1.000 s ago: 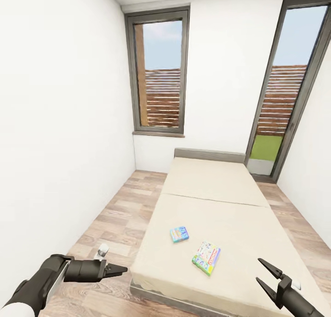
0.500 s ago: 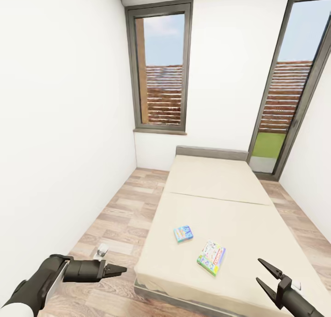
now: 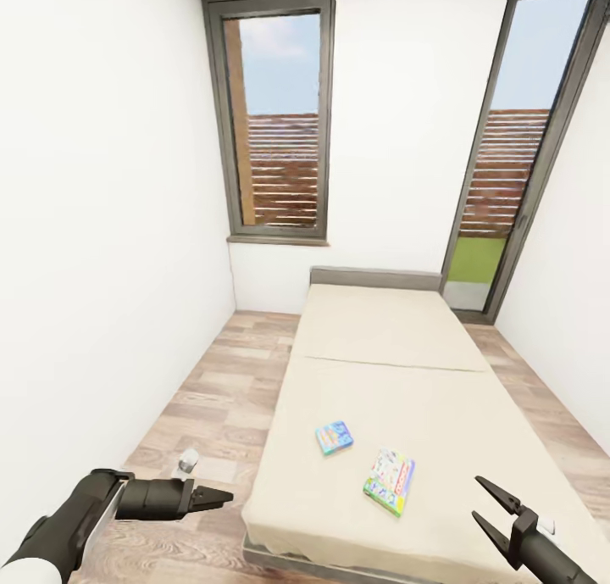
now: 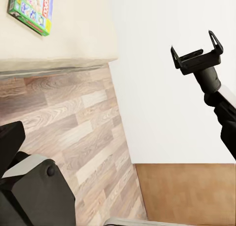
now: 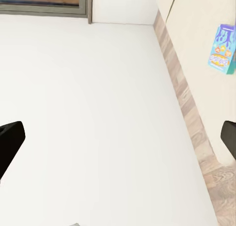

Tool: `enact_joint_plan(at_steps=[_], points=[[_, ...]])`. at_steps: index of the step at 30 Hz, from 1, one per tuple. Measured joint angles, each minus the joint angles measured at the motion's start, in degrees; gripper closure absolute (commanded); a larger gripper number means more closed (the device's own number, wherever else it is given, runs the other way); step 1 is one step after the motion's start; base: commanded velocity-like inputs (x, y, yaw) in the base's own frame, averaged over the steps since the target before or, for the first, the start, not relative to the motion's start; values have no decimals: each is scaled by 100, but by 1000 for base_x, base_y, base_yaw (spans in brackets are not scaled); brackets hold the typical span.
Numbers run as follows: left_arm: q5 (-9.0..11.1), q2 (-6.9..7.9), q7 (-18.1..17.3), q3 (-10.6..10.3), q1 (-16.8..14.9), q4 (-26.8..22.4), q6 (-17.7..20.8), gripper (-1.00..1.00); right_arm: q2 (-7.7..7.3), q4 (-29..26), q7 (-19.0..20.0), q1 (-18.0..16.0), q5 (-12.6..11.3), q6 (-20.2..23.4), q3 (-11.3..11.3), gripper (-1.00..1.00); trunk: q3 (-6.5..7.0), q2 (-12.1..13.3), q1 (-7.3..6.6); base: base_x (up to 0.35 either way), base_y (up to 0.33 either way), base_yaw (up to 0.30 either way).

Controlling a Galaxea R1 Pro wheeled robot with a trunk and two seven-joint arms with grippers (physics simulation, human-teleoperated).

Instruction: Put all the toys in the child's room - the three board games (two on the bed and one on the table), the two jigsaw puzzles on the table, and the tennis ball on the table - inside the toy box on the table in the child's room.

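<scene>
My left gripper point(image 3: 222, 497) hangs low over the wood-plank floor point(image 3: 212, 406), fingers spread open; my right gripper point(image 3: 496, 509) is spread, over the near corner of the beige mattress bed point(image 3: 381, 347). Two board games lie flat on it, apart — a green-edged multicolour box point(image 3: 390, 481) nearer, a smaller light blue box point(image 3: 334, 437) beyond. Since a second ago the camera has shifted; the boxes have not moved. Most of their print is too small to read.

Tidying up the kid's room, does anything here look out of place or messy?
Two board games lie loose and askew on the bare bed: a light blue one and a green-edged one. Nothing looks spilled or damaged.
</scene>
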Motion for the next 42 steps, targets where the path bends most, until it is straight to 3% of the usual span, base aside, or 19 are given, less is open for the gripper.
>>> enact_joint_plan(at_steps=[21, 42], points=[[2, 29, -5, 0, 0, -3, 0, -100, 0, 4, 7, 1, -10, -4, 1, -100, -10, 0, 0, 41, 57, -252], [4, 54, -9, 1, 2, -5, 0, -100, 17, 1, -20, 1, 20, -25, 1, -100, -10, 0, 0, 104, 85, -21]])
